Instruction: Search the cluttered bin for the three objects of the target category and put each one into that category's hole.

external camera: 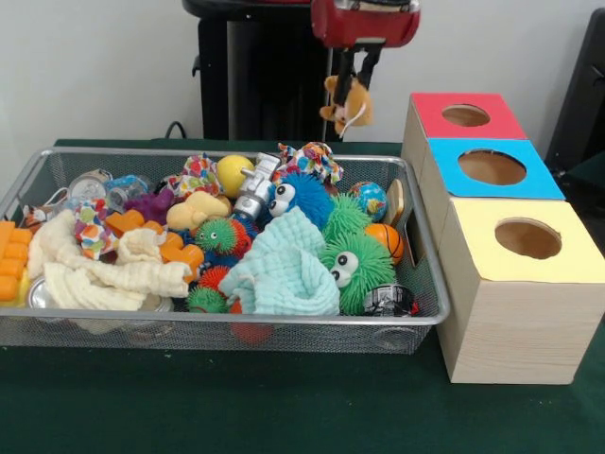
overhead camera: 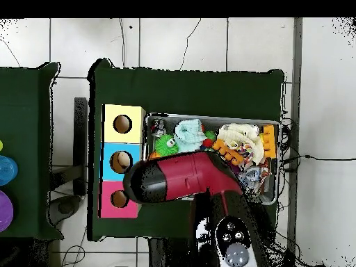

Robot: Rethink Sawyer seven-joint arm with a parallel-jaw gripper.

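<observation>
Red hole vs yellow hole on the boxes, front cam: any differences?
The red hole sits farthest back and looks smaller; the yellow hole is nearest and looks larger. Red's top is red, yellow's pale yellow. Both are round cutouts in wooden box tops, and nothing shows inside either.

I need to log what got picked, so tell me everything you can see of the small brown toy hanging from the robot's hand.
The brown plush toy looks like a small soft teddy bear, tan with a lighter patch. It hangs in the air, clamped by the hand, above the far rim of the wire bin and left of the red-topped box. Nothing else touches it.
</observation>
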